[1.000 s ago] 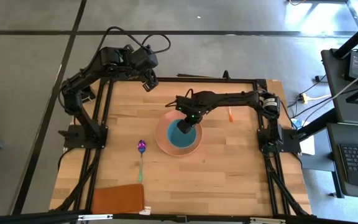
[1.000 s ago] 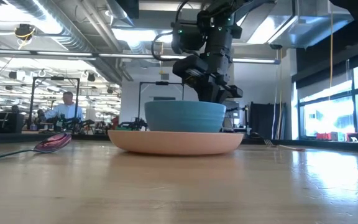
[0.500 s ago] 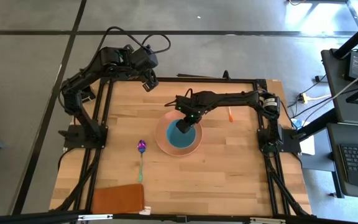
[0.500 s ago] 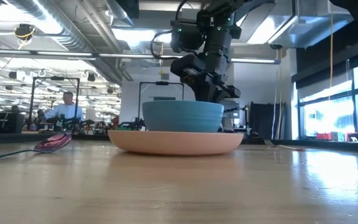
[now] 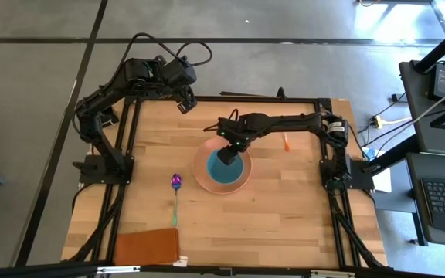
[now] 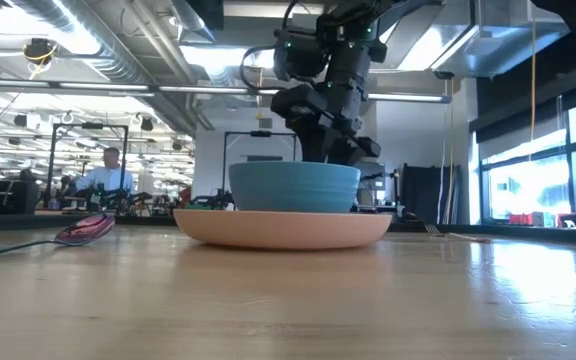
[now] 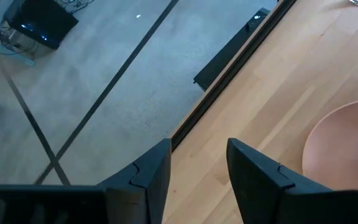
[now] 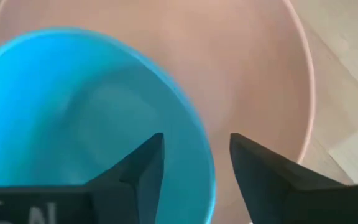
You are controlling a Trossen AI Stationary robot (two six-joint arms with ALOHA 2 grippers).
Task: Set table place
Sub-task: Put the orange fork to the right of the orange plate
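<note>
I have the right pincer (image 5: 231,151) just above the far rim of the small teal bowl (image 5: 227,166), fingers parted with the rim between them but not gripping. The bowl sits in the round salmon-orange plate (image 5: 242,182) mid-worktop (image 5: 284,216). I judge the bowl placed; next I lift clear and fetch the orange-handled fork (image 5: 286,142). Since a second ago the pincer has risen slightly and the bowl has settled. My left pincer (image 7: 197,171), parted narrowly, waits over the far left edge.
</note>
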